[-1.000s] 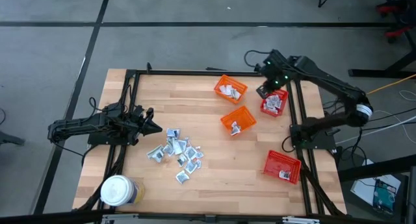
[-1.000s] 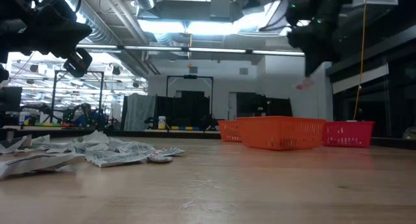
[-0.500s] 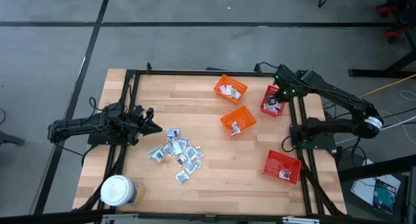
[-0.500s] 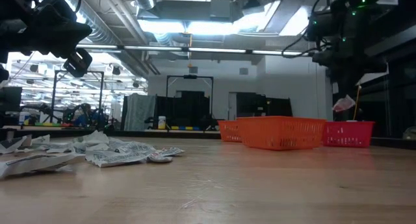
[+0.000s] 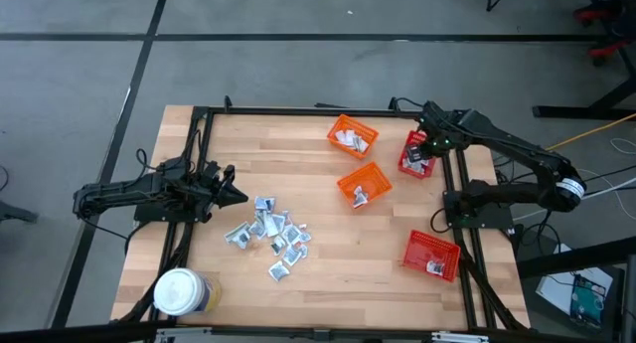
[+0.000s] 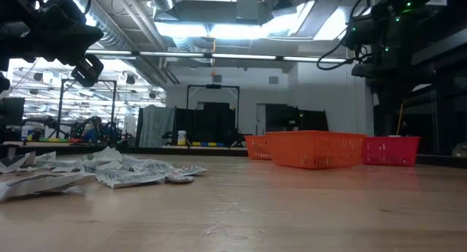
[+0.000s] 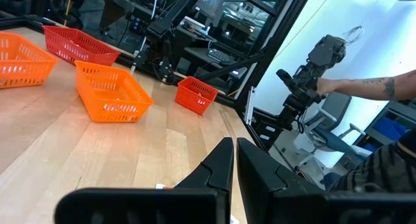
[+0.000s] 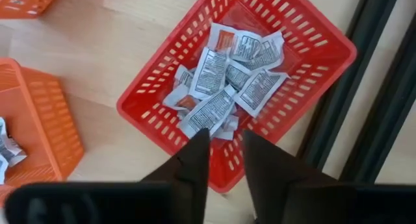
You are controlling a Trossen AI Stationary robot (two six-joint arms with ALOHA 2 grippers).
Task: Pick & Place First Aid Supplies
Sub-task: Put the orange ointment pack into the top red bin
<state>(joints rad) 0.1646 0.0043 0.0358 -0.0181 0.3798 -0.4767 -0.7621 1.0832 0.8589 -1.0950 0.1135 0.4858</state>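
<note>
My right gripper [image 8: 224, 149] hovers with empty jaws slightly apart over the red basket [image 8: 312, 68] holding packets [image 8: 227, 74], so next I must return to the packet pile [image 5: 268, 234] on the desk [image 5: 348, 263], near my closed left gripper [image 5: 234, 192].

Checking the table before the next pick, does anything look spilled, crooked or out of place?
Nothing looks damaged or spilled. The loose heap of small silvery-white sachets lies on the bare wood, unsorted. The four red and orange mesh baskets sit at differing angles. The right gripper hovers above the red basket holding sachets.
</note>
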